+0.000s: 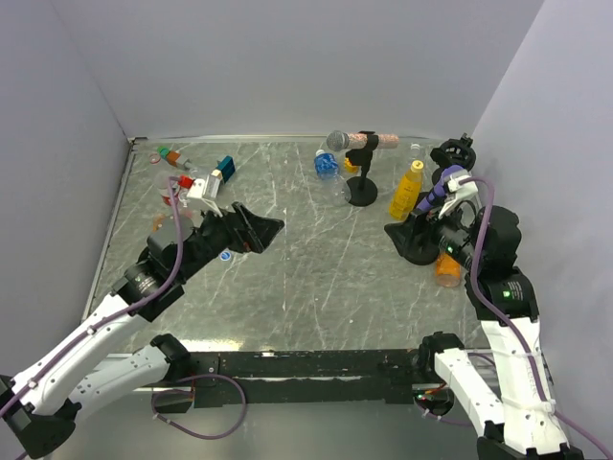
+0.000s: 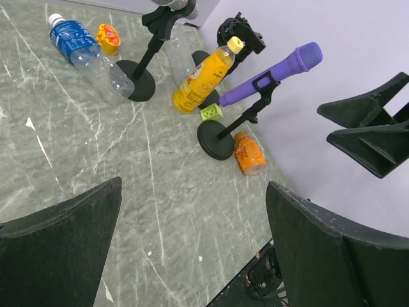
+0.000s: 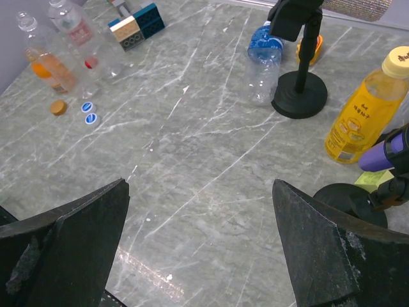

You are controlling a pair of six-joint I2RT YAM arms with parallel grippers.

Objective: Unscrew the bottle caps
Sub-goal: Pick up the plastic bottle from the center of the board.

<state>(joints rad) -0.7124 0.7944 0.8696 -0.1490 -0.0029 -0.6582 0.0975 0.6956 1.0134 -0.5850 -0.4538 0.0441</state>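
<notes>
Marbled tabletop (image 1: 326, 278) bears an upright, capped yellow bottle (image 1: 406, 190); left tool (image 2: 193, 185) and right tool (image 3: 199, 184) gape wide.

The table (image 3: 192, 160) is seen as a smooth, stone-like sheet, grey-green with white veins, with a soft gloss. The fingers (image 3: 332, 256) of the right gripper (image 3: 198, 184) are of matt black plastic, slightly grainy, with pale scuffs. The clear bottle (image 2: 96, 64), at the upper left of the left wrist view, is of transparent plastic and is wrapped in a glossy blue label (image 2: 67, 35). The yellow bottle (image 2: 198, 80) is shiny also; its cap (image 2: 237, 44) looks duller. The purple microphone (image 2: 275, 73) is finished smooth and satin. The walls (image 1: 287, 57) are matt.
</notes>
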